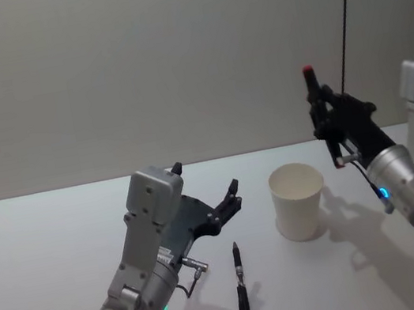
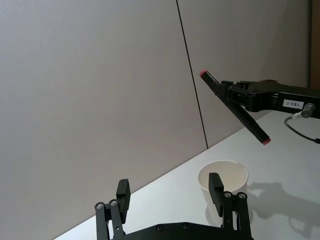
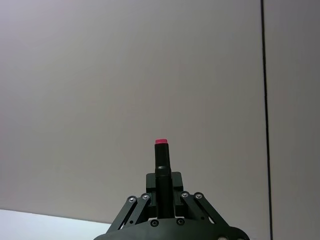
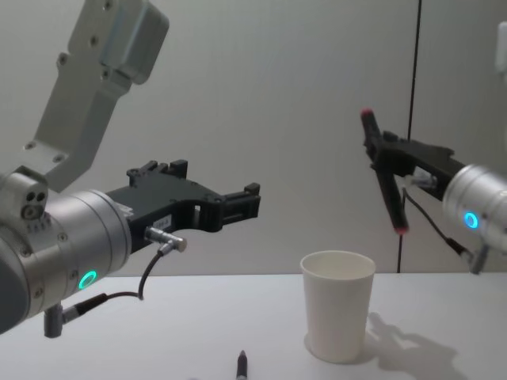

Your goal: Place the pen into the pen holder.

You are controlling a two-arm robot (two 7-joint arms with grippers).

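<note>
The right gripper (image 1: 324, 120) is raised in the air to the right of the pen holder (image 1: 299, 204), its fingers clamped on a black pen with red ends (image 1: 312, 92). In the chest view the pen (image 4: 392, 198) hangs tilted, its lower red end higher than the cup's rim and off to the right of it, not over the mouth. The left wrist view agrees: the pen (image 2: 251, 126) slants down from the right gripper (image 2: 235, 95) with its lower tip short of the open cup (image 2: 235, 172).

The left gripper (image 1: 205, 178) hovers above the table (image 1: 48, 255) on the cup's left, fingers spread apart and holding nothing. A second pen (image 1: 240, 282), black with a silvery middle, lies flat on the table just in front of it and well apart from the cup.

As I judge it, the pick-up is done and the carry is about half done. What is left is to bring the lower tip across over the mouth, stand the pen nearer upright, lower it inside and let go. The cup is light paper and shorter than the pen, so a tip that catches the rim could tip it over — the descent wants to be centred and slow
</note>
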